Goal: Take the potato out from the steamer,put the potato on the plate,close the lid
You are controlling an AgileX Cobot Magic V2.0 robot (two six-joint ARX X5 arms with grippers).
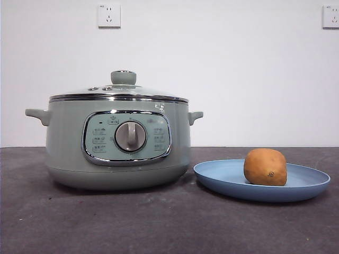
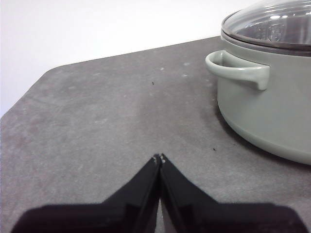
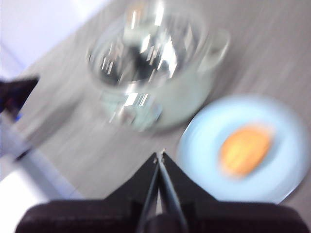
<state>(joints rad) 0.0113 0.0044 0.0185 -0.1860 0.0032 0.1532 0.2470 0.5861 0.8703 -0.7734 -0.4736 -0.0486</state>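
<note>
The golden-brown potato (image 1: 265,167) rests on the light-blue plate (image 1: 222,180), to the right of the pale green steamer (image 1: 69,148). The glass lid (image 1: 123,90) with its green knob sits shut on the steamer. In the left wrist view my left gripper (image 2: 159,157) hovers shut and empty over the dark table, beside the steamer's side handle (image 2: 238,70). The right wrist view is blurred; my right gripper (image 3: 160,155) is shut and empty, high above the table with the steamer (image 3: 150,82), the plate (image 3: 286,160) and the potato (image 3: 244,149) below it. Neither arm shows in the front view.
Dark grey table (image 1: 159,227) with a white wall and two sockets (image 1: 108,16) behind. A black arm part (image 3: 17,92) shows at the edge of the right wrist view.
</note>
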